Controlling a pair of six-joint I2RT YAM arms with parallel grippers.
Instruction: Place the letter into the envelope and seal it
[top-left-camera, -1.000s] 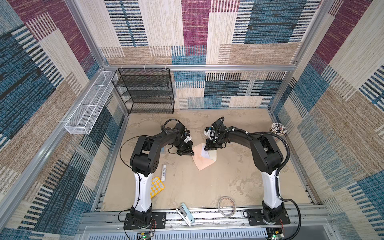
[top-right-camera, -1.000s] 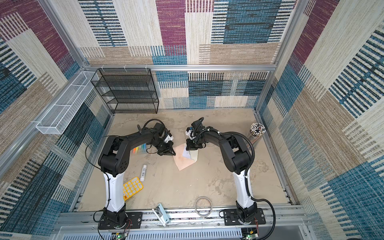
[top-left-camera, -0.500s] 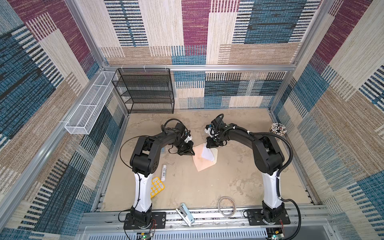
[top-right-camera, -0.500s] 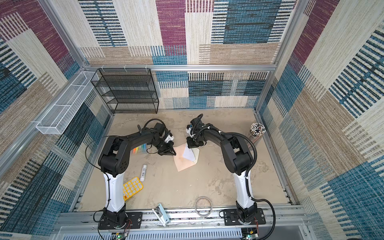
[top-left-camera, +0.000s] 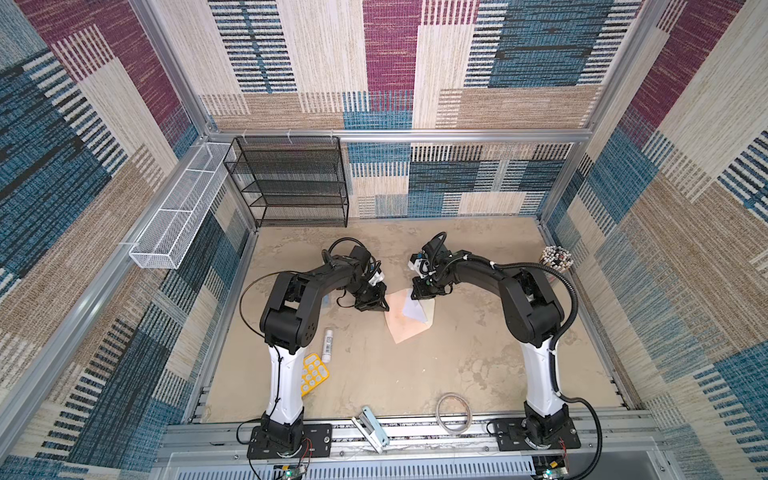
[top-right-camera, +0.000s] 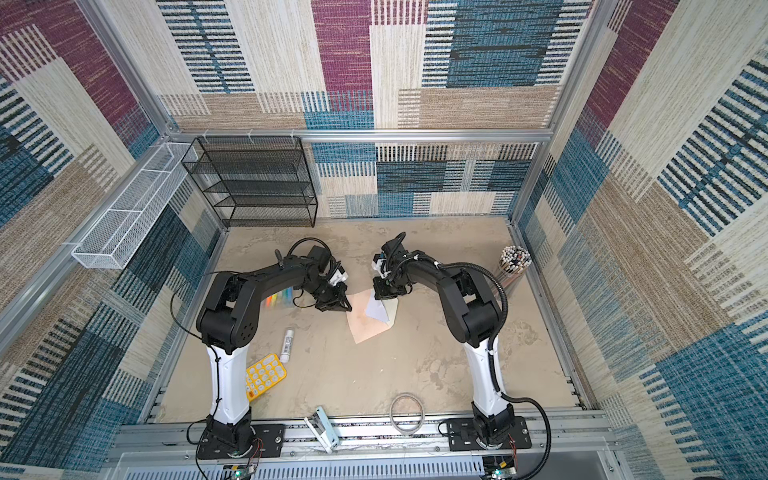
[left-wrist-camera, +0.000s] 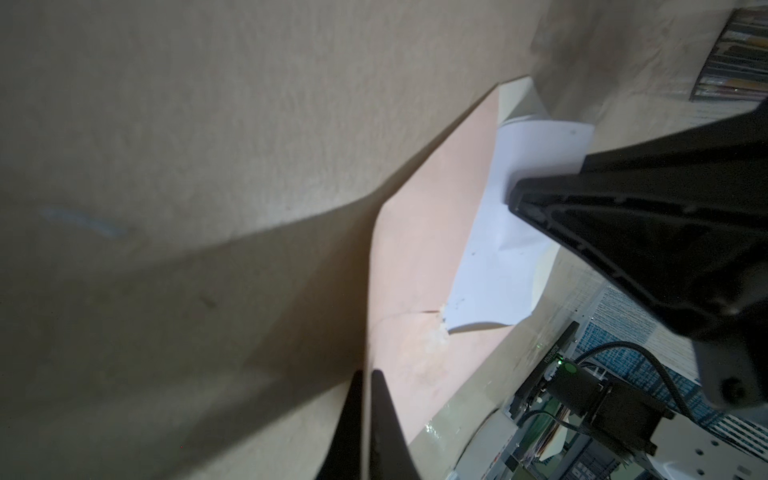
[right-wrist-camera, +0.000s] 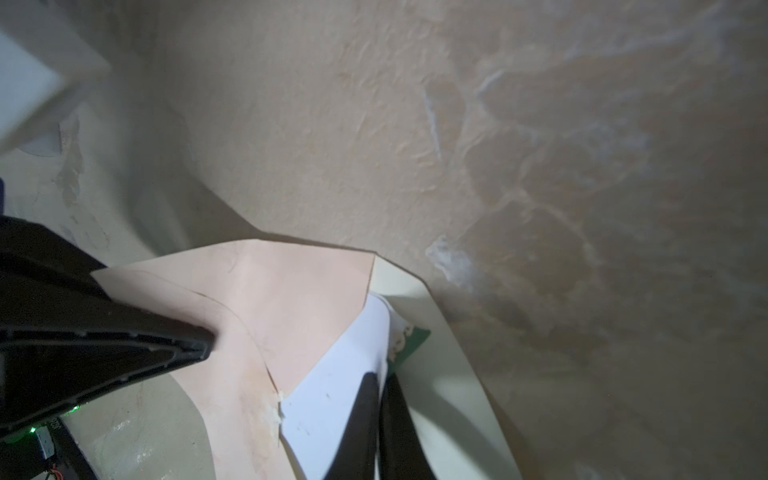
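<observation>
Insertion is in hand: letter (right-wrist-camera: 332, 415) pinched by right gripper (right-wrist-camera: 379, 380), envelope (right-wrist-camera: 291, 307) clamped by left gripper (left-wrist-camera: 366, 374). A deeper push seems required.

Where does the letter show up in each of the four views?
Top view: letter mid-table, lying in the envelope's open mouth.
Top view: letter at the same spot.
Left wrist: letter sticking out of the envelope.
Right wrist: letter in the envelope's mouth, green corner showing.
Shared landmark: the peach envelope.

My right arm (top-left-camera: 473, 270) nudged wrist slightly, right jaws resettled on white lined paper sheet with green border (top-left-camera: 415, 309); more white now shows over pale peach-pink paper envelope (top-left-camera: 405, 332).
</observation>
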